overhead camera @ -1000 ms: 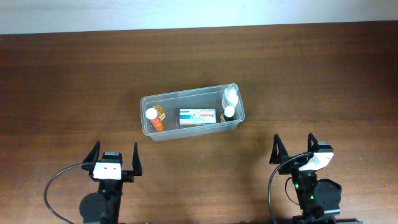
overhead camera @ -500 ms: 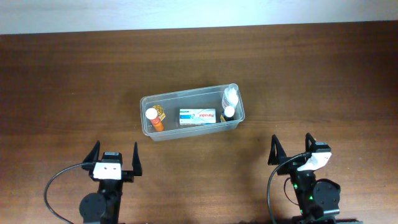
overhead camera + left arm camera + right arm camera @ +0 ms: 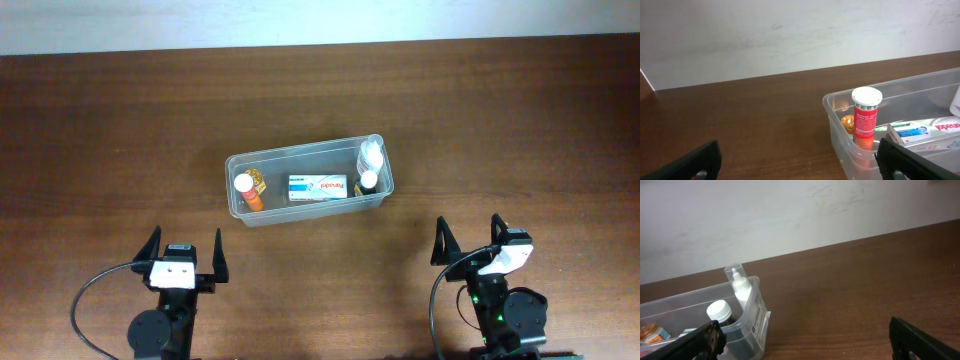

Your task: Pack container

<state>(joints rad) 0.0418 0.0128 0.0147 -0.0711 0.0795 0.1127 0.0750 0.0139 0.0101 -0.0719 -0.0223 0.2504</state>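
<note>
The clear plastic container (image 3: 305, 159) sits mid-table. Inside it are an orange tube with a white cap (image 3: 246, 189) at the left, a white-and-blue box (image 3: 320, 187) in the middle, and a clear spray bottle (image 3: 370, 153) and a dark white-capped bottle (image 3: 369, 180) at the right. The left wrist view shows the container (image 3: 837, 122), the tube (image 3: 865, 117) and the box (image 3: 912, 132). The right wrist view shows the container's corner (image 3: 757, 320), the spray bottle (image 3: 740, 287) and the dark bottle (image 3: 720, 314). My left gripper (image 3: 186, 248) and right gripper (image 3: 471, 240) are open, empty, near the front edge.
A small golden object (image 3: 847, 121) lies in the container behind the orange tube. A pale wall (image 3: 320, 20) runs along the table's far edge. Bare brown tabletop (image 3: 120, 130) surrounds the container.
The right gripper has shifted very slightly to the left. Nothing else has moved.
</note>
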